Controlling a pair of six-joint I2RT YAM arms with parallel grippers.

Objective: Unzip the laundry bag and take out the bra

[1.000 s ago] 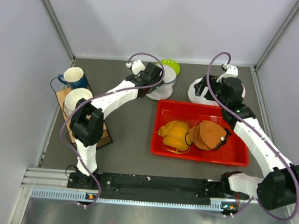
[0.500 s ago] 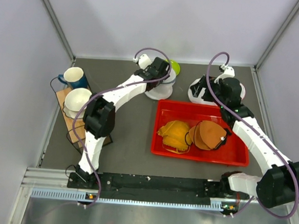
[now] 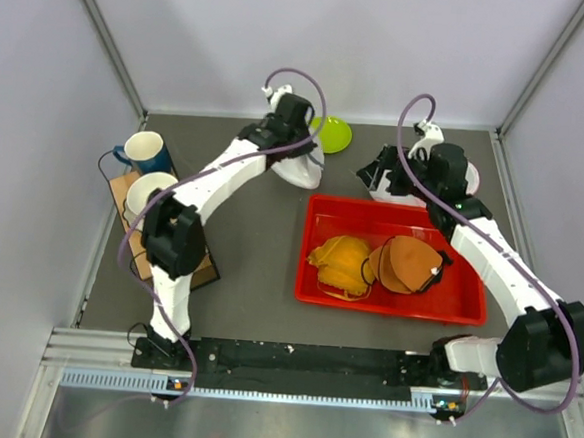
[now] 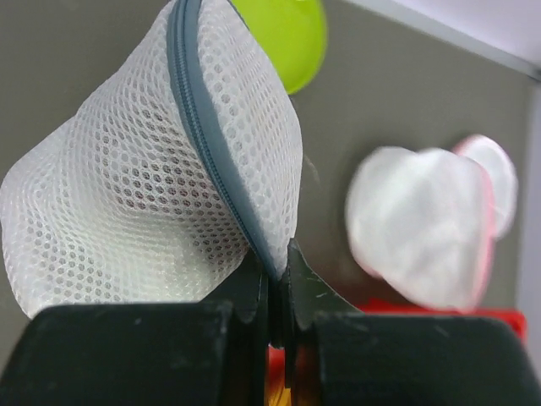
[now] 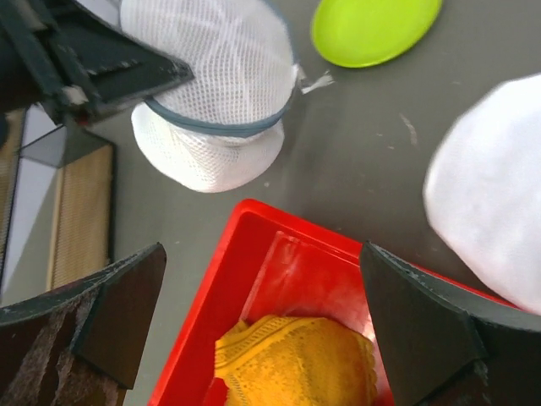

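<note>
**One arm pinching the zip, the other idle: how I'd run the unzip**

The laundry bag (image 4: 127, 203) hangs from my left fingers over the far side of the tabletop (image 3: 250, 246), just beside the green plate (image 5: 376, 30). Its grey zipper (image 4: 207, 144) arcs over the mesh. My left fingers (image 4: 306, 292) are pressed together on that zipper band at its lower end. I can't tell if the pull tab itself is in there.

The right fingers (image 5: 118, 313) are spread wide and hold nothing, hovering between the bag and the red tray (image 5: 279, 254).

My plan is to bring the right fingers in to pin the mesh first, or the whole bag will just drag along. Then I'd pull slowly along the zipper's curve, not straight up. I can't see the bra through the mesh.
</note>
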